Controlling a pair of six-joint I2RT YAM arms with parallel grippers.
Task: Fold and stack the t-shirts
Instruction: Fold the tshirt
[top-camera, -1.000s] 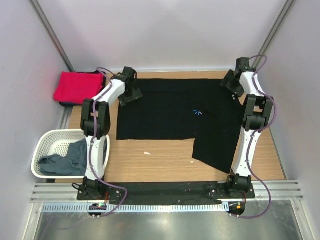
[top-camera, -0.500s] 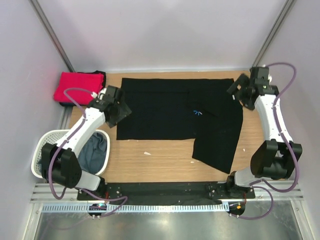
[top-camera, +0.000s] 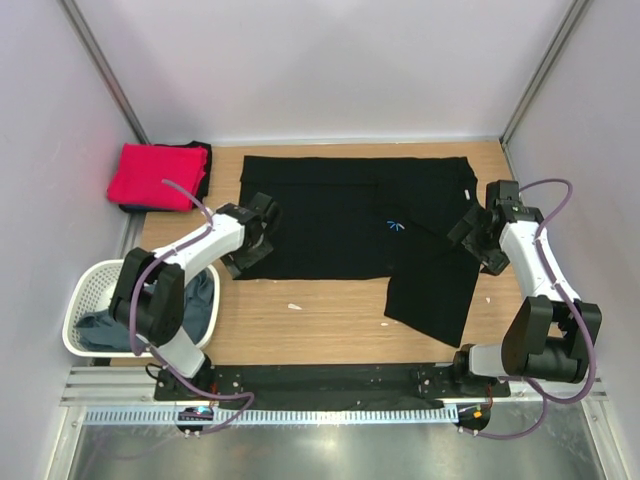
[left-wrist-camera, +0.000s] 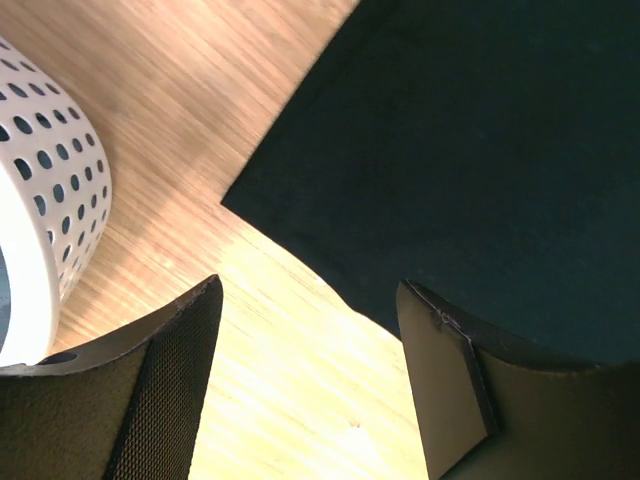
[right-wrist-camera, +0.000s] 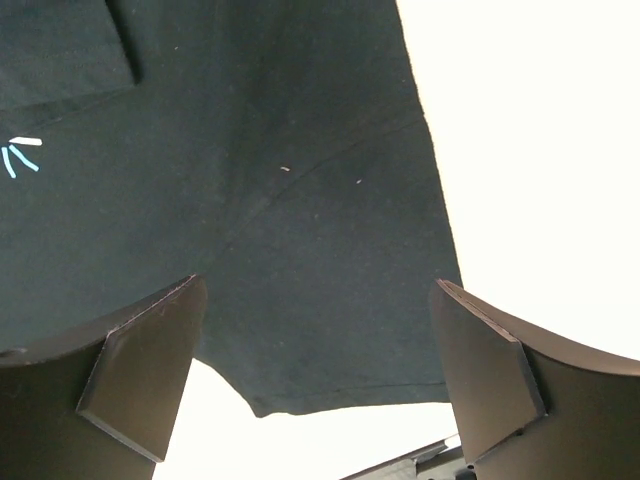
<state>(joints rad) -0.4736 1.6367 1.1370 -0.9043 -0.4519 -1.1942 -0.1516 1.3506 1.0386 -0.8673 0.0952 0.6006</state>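
Observation:
The black t-shirt (top-camera: 330, 215) lies spread flat on the table, its light-blue starburst mark (top-camera: 394, 226) facing up and one part hanging toward the near right. My left gripper (top-camera: 250, 252) hovers open over its near-left corner. In the left wrist view the shirt's corner (left-wrist-camera: 300, 190) lies ahead of the open gripper (left-wrist-camera: 310, 370), with bare wood between the fingers. My right gripper (top-camera: 477, 238) is open above the shirt's right edge. The right wrist view shows black cloth (right-wrist-camera: 280, 230) under the gripper (right-wrist-camera: 315, 370). A folded red t-shirt (top-camera: 150, 175) rests far left. The grey-blue t-shirt (top-camera: 190, 305) lies in the basket.
A white lattice laundry basket (top-camera: 95, 285) stands on the table's near-left corner, beside the left arm; its wall (left-wrist-camera: 50, 220) shows in the left wrist view. A small white scrap (top-camera: 294, 306) lies on the wood. Walls close in the back and both sides.
Both arms have swung from the shirt's far corners toward me: the left gripper to the near-left corner, the right gripper down along the right edge. The right jaws opened wider.

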